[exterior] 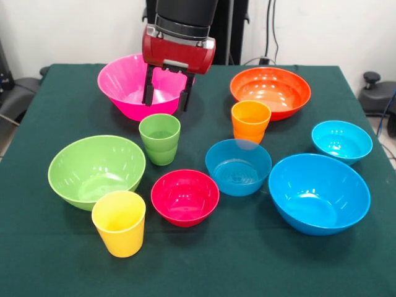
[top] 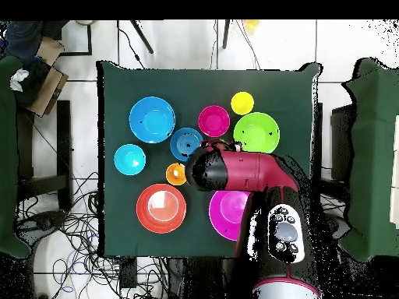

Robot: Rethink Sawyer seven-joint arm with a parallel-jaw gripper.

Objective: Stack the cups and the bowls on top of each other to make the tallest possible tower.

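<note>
Gripper (exterior: pixel 167 94) has its two black fingers spread apart with nothing between them, hanging just above the green cup (exterior: pixel 159 138) and in front of the pink bowl (exterior: pixel 131 83). Count is three cups: green, orange cup (exterior: pixel 250 120), yellow cup (exterior: pixel 119 223). Seven bowls: pink, orange bowl (exterior: pixel 270 91), light green bowl (exterior: pixel 96 169), big blue bowl (exterior: pixel 318 192), red bowl (exterior: pixel 185 197), plus two small blue bowls (exterior: pixel 238 166) (exterior: pixel 341 141). Everything sits separately on the green table (exterior: pixel 55 266), nothing stacked.

Three upright cups (exterior: pixel 159 138), seven upright bowls (exterior: pixel 96 170) spread apart on the table, none stacked
</note>
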